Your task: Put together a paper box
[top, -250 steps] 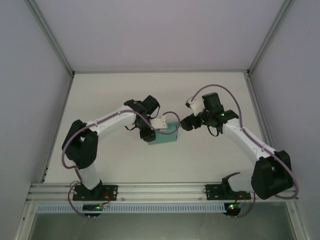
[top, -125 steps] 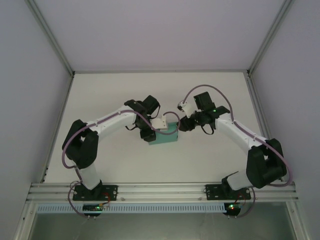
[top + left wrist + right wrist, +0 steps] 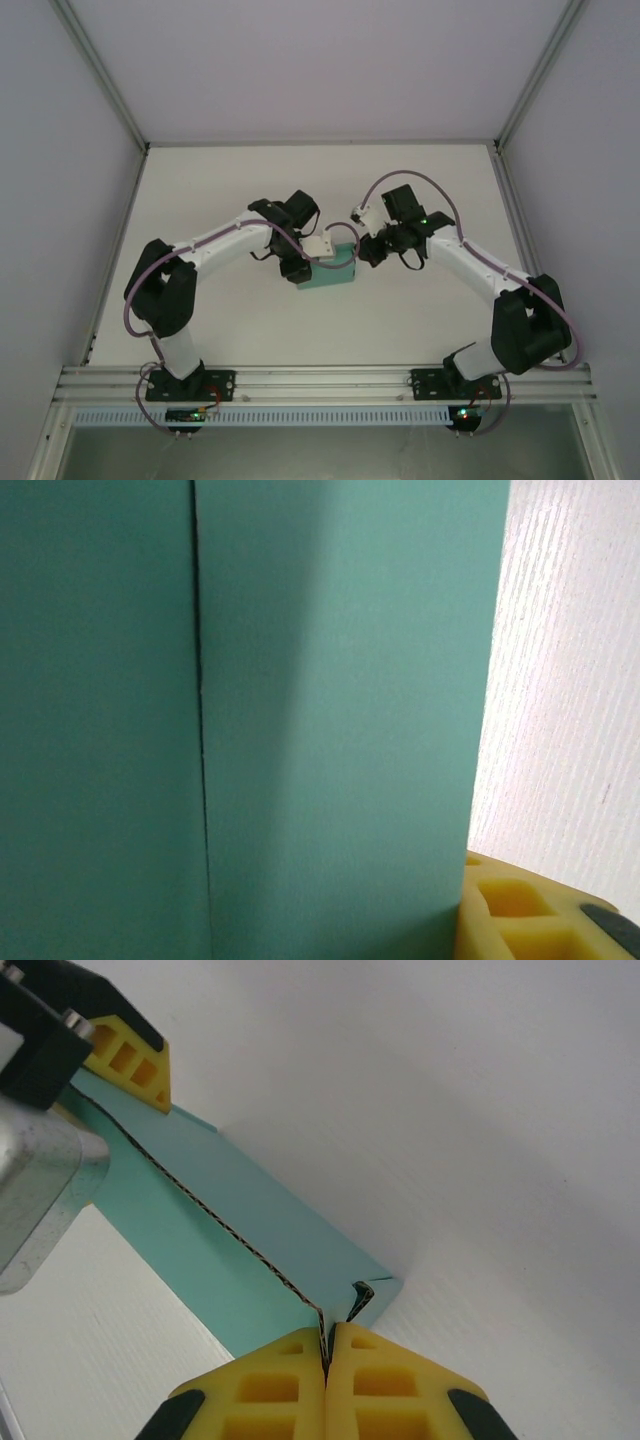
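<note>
The teal paper box (image 3: 332,276) lies mid-table as a partly folded shell, its corrugated cut edges showing in the right wrist view (image 3: 230,1240). My left gripper (image 3: 301,269) is shut on the box's left end. One of its yellow fingers (image 3: 515,908) lies against the card wall (image 3: 330,680), and that finger also appears at the far end of the box (image 3: 130,1060). My right gripper (image 3: 362,252) is at the box's right end. Its jaws (image 3: 327,1338) are shut, pinching the upright card edge beside a small bent flap (image 3: 362,1295).
The white table (image 3: 250,330) is walled by grey panels on three sides. An aluminium rail (image 3: 320,380) carrying both arm bases runs along the near edge. A silver metal part of the left wrist (image 3: 40,1190) hangs close over the box's left end.
My right arm has swung left up to the box, and its jaws have gone from open to shut on the card edge. The left arm and the box have stayed put.
</note>
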